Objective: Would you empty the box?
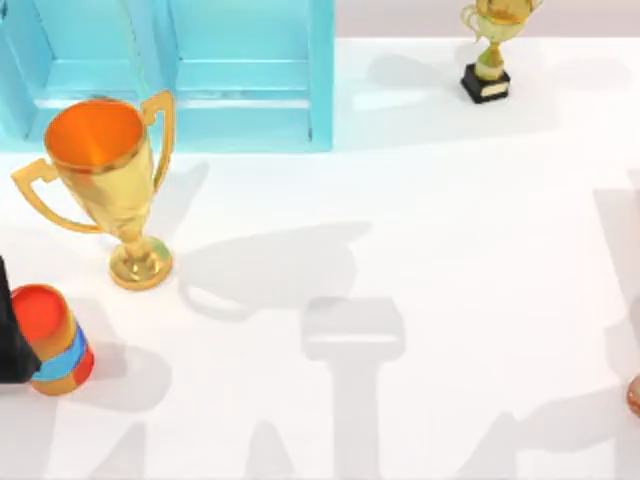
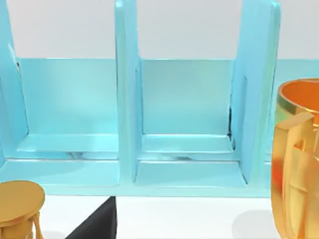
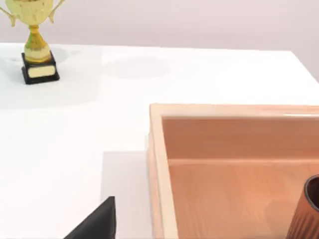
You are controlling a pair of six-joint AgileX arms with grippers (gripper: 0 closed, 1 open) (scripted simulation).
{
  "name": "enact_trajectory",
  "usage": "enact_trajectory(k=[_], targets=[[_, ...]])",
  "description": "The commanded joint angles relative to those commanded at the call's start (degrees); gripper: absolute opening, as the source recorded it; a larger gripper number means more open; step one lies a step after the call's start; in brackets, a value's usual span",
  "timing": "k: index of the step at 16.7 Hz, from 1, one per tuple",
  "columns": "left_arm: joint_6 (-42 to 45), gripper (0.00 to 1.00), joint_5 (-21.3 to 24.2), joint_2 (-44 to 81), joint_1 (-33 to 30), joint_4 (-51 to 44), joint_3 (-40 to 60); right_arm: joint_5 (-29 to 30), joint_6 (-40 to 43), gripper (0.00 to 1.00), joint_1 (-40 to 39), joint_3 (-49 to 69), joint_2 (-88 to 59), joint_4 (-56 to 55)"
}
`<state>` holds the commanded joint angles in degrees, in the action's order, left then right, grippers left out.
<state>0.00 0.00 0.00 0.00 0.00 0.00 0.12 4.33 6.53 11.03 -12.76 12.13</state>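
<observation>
Standing inside wooden box (image 3: 164, 164): brown cup (image 3: 306, 211) (hands' grip: cannot tell); small trophy (image 3: 35, 42) well apart

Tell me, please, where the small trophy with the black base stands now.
The small trophy with the black base stands at the far edge of the table, right of centre in the top view, apart from the blue shelf.

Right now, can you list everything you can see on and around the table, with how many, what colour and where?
large trophy cup: one, gold with orange inside, table's left, in front of the shelf
shelf unit: one, light blue, open compartments, table's back left
striped can: one, red, blue and orange, left edge
small trophy: one, gold on black base, back right
wooden box: one, light wood, open top, in the right wrist view
ribbed object: one, dark brown, inside the box
table: one, white
</observation>
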Motion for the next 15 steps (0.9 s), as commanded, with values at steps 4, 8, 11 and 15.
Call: enact_trajectory(k=[4,8,11,15], targets=[[0.0,1.0,0.0,0.0,0.0,0.0,0.0,-0.28,6.35,1.0,6.27,15.18,-19.28,14.04],[0.0,1.0,0.0,0.0,0.0,0.0,0.0,-0.55,13.08,1.0,12.42,32.36,-42.04,28.64],[0.0,1.0,0.0,0.0,0.0,0.0,0.0,-0.48,17.6,1.0,16.8,44.23,-58.71,39.94],[0.0,1.0,0.0,0.0,0.0,0.0,0.0,-0.17,23.18,1.0,22.31,57.04,-75.03,51.79]])
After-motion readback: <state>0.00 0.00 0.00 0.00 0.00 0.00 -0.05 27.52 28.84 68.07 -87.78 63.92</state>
